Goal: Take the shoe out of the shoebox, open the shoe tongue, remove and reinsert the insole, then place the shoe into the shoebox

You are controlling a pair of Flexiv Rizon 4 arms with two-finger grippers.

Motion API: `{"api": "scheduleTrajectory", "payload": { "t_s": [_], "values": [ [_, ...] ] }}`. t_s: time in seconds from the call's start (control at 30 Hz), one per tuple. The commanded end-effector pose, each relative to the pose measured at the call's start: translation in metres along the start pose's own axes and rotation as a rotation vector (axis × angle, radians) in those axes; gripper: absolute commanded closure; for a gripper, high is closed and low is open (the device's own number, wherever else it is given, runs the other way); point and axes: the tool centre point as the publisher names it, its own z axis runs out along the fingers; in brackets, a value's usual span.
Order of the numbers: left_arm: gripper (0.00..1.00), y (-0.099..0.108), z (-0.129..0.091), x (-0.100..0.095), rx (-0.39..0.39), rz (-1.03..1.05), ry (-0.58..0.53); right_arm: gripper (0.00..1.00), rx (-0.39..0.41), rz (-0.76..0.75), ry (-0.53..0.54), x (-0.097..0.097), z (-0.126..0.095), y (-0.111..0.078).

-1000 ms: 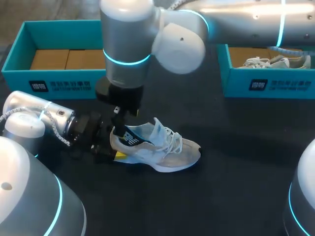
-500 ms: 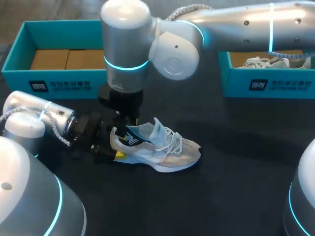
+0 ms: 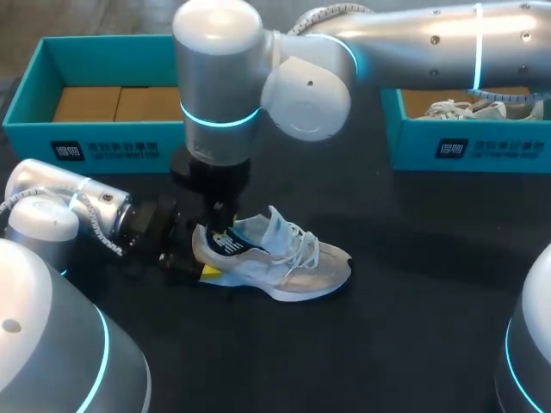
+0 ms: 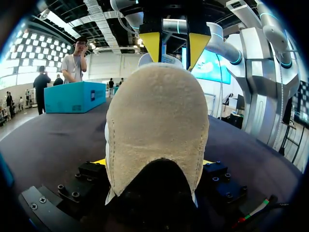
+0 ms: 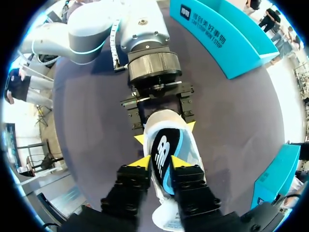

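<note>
Status: R gripper [image 5: 160,162] has dropped closer onto shoe [image 3: 288,267] collar, over insole [image 5: 162,145]; hold unclear. L gripper [image 5: 165,133] clamps shoe heel. Shoe on table [image 3: 413,327], unmoved, well apart from shoebox [image 3: 95,129] behind it. Insole step likely underway.

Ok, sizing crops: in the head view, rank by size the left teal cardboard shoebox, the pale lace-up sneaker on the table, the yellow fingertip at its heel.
1. Left teal cardboard shoebox
2. Pale lace-up sneaker
3. Yellow fingertip
</note>
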Motion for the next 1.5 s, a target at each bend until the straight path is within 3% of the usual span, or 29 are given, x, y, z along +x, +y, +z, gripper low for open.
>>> {"api": "scheduleTrajectory", "payload": {
  "t_s": [0.03, 0.5, 0.83, 1.2, 1.5],
  "values": [
    [1.00, 0.002, 0.001, -0.001, -0.001, 0.000, -0.001, 1.00, 0.000, -0.001, 0.009, -0.001, 0.004, 0.001],
    [1.00, 0.002, 0.001, -0.001, -0.001, 0.000, -0.001, 1.00, -0.063, -0.046, -0.079, 0.005, -0.035, -0.002],
    [1.00, 0.002, 0.001, -0.001, -0.001, 0.000, -0.001, 1.00, -0.204, -0.123, -0.115, 0.001, -0.072, -0.016],
    [1.00, 0.002, 0.001, -0.001, -0.001, 0.000, -0.001, 1.00, -0.241, -0.159, -0.127, -0.012, -0.107, -0.033],
    [1.00, 0.002, 0.001, -0.001, -0.001, 0.000, -0.001, 1.00, -0.240, -0.152, -0.136, -0.016, -0.115, -0.037]
  ]
}}
